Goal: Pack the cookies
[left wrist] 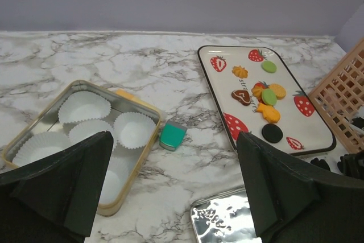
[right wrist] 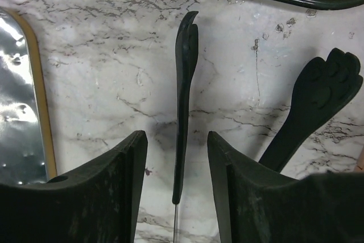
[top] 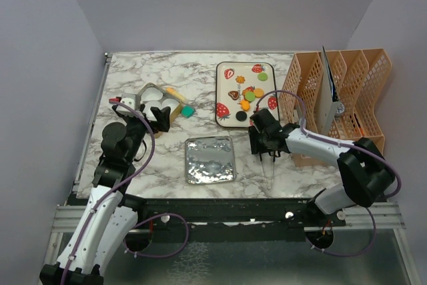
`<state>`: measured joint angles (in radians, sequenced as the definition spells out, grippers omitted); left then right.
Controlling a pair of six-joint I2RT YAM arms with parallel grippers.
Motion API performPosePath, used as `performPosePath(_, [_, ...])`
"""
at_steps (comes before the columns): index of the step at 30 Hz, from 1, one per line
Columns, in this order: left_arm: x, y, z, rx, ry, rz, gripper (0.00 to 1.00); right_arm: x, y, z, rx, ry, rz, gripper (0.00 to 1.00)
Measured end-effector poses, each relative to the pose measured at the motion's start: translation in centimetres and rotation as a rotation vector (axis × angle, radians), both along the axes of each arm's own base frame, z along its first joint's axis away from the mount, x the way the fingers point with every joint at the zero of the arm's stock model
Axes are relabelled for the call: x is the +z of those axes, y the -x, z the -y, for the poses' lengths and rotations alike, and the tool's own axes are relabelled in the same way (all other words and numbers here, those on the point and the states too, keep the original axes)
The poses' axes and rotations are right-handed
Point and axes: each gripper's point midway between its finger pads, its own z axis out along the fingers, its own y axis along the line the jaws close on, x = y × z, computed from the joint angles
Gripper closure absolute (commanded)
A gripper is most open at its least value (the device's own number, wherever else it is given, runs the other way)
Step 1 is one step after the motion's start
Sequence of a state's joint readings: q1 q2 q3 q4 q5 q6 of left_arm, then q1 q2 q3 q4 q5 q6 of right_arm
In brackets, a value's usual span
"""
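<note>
Top external, cookies: the cookies (top: 247,98) all lie on the strawberry tray (top: 225,91) at the far middle of the marble table (top: 133,165). I judge none is packed yet.
Top external, tin: the tin (top: 143,91) with its paper cups (top: 159,103) sits left of the tray. Its lid (top: 209,159) lies apart, nearer me, so the cups are free to fill.
Top external, right gripper: the right gripper (top: 269,153) points toward the near edge, away from the tray, over the black tongs (top: 270,173) on the table. I read this as fetching the tool first.
Top external, left gripper: the left gripper (top: 162,117) is held level, high above the table near the tin.
Left wrist, left gripper: the left gripper (left wrist: 176,197) is spread wide with nothing between its fingers (left wrist: 74,186). I take it to be waiting by the tin (left wrist: 136,103).
Left wrist, cookies: the cookies (left wrist: 267,98), orange, green, brown and black, bunch on the tray (left wrist: 227,83), well apart from the cups (left wrist: 85,106). A teal block (left wrist: 172,136) lies just beside the tin.
Right wrist, right gripper: the right gripper (right wrist: 175,138) has its fingers (right wrist: 114,186) parted either side of one thin arm of the tongs (right wrist: 185,72), not closed on it.
Right wrist, risk: the paw-ended arm lies outside the fingers, so I judge that closing here would catch one arm only and the tongs could swing.
</note>
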<state>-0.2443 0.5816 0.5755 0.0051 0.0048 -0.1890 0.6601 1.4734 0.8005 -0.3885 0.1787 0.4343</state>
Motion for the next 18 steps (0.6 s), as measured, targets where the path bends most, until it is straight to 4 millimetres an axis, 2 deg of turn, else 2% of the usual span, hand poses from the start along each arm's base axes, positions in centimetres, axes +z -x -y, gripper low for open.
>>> performPosePath(5, [-0.6, 0.0, 1.2, -0.062, 0.024, -0.030, 0.01, -0.9, -0.3, 0.2, -0.013, 0.016, 0.008, 0.64])
performPosePath(11, [-0.9, 0.3, 2.8, -0.137, 0.076, -0.063, 0.01, -1.2, -0.6, 0.3, -0.024, 0.012, 0.029, 0.98])
performPosePath(14, [-1.1, 0.3, 3.6, -0.174, 0.112, -0.085, 0.01, -0.7, -0.8, 0.2, -0.027, -0.002, 0.046, 0.99])
performPosePath(18, [-2.0, 0.2, 4.6, -0.219, 0.137, -0.129, 0.01, 1.5, -0.9, 0.0, -0.033, -0.053, 0.101, 0.99])
